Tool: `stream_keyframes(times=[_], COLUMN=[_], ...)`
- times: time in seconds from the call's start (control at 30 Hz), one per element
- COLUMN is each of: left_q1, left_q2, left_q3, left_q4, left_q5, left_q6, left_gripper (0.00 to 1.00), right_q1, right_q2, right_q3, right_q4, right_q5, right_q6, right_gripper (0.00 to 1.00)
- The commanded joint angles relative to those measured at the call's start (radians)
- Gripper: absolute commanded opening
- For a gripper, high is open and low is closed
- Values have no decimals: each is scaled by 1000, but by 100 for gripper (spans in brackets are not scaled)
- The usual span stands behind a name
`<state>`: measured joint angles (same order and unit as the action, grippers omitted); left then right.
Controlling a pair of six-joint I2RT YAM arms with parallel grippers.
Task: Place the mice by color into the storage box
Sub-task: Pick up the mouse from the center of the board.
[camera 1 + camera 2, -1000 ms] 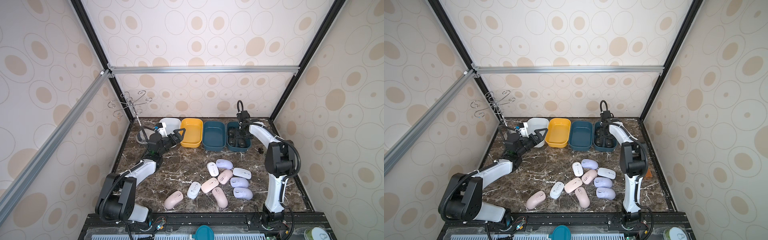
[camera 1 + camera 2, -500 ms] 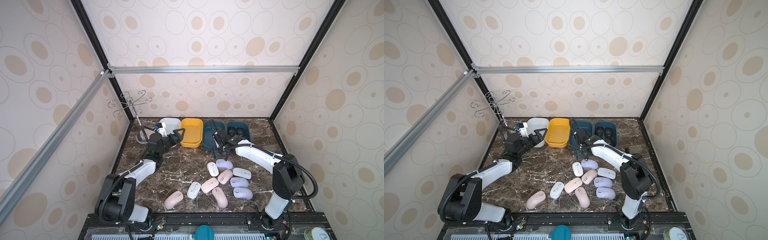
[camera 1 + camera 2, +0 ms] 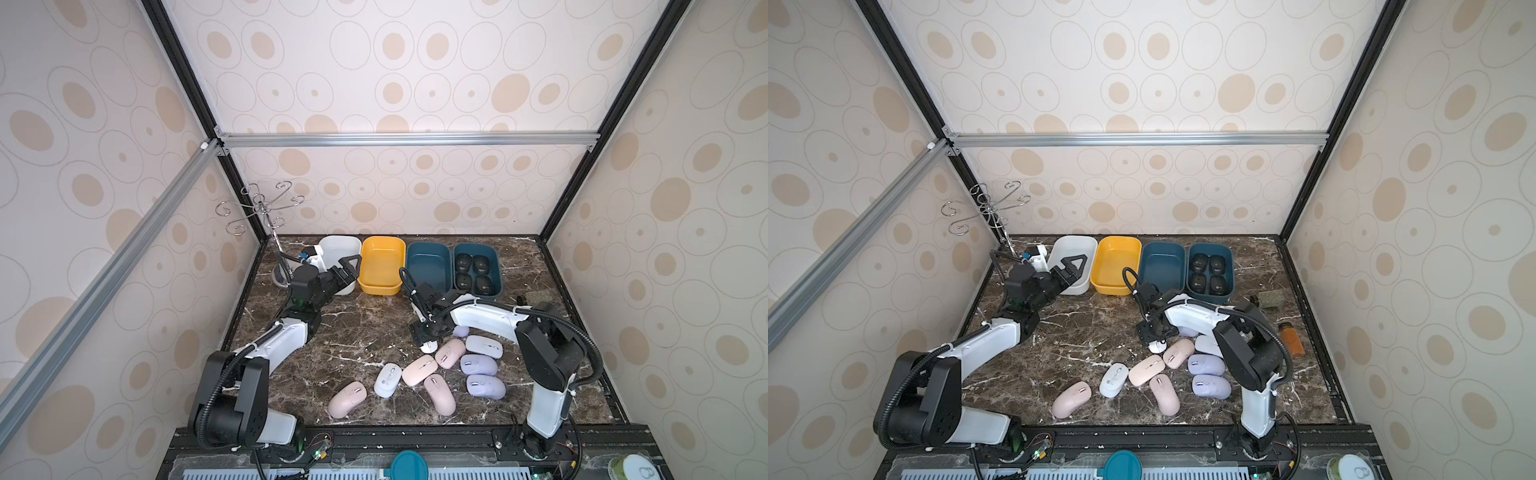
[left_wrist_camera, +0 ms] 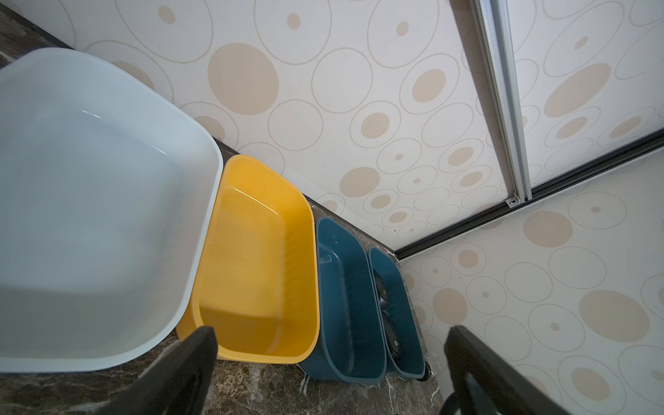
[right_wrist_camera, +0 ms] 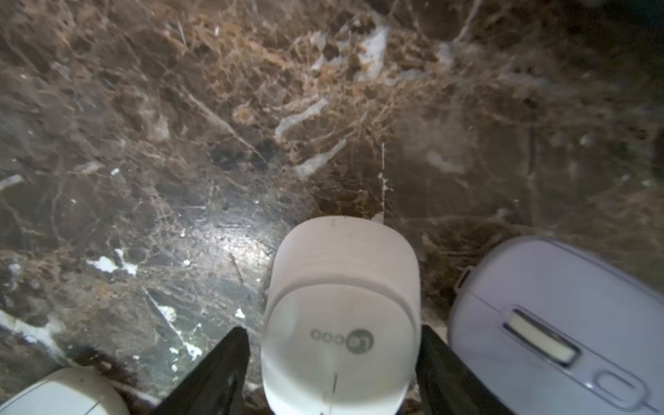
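My right gripper (image 3: 428,336) is down on the table, open, its jaws either side of a white mouse (image 5: 341,305); a thin gap shows at one finger. A lavender mouse (image 5: 553,323) lies right beside it. More pink (image 3: 419,369), white (image 3: 387,380) and lavender (image 3: 478,365) mice lie loose in front. Several black mice (image 3: 473,272) fill the right teal bin (image 3: 476,246). The white bin (image 3: 338,237), yellow bin (image 3: 382,239) and left teal bin (image 3: 428,245) hold nothing. My left gripper (image 3: 347,270) hovers open and holding nothing at the white bin's front.
A wire hook stand (image 3: 259,203) rises at the back left corner. A brown bottle (image 3: 1291,338) and a small greenish block (image 3: 1268,300) lie by the right wall. The four bins line the back wall.
The right arm swung from the bin of black mice forward to the middle and came down over the white mouse. The left arm has not moved.
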<state>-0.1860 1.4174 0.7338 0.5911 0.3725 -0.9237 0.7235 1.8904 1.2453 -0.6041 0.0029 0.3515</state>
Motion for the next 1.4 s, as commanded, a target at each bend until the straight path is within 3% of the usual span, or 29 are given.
stream_keyframes(times=[0.0,0.2,0.37,0.6,0.83,1.1,1.37], left_q1=[3,6,20,30,35,36,36], left_q2=[-24,-27,-32,-35,-34,-29,-30], left_q3=[27,27,24,19,18,15,13], left_q4=[22,35,39,47,48,63,76], left_q5=[7,17,12,12,13,23,29], left_q6=[-5,-6,-5,-8,-9,-16,-17], left_gripper=[100,100,100,100,100,100,100], right_q1=[12,58,111,163,166,160,103], right_q2=[32,71,131,187,121,63,72], right_q3=[24,96,168,210,139,62,105], right_q4=[-3,15,20,-4,-22,-77,-102], right_q5=[-1,34,4,-10,16,154,233], right_q6=[-2,-40,-95,-135,-125,-134,-124], right_gripper=[70,55,54,64,82,80,78])
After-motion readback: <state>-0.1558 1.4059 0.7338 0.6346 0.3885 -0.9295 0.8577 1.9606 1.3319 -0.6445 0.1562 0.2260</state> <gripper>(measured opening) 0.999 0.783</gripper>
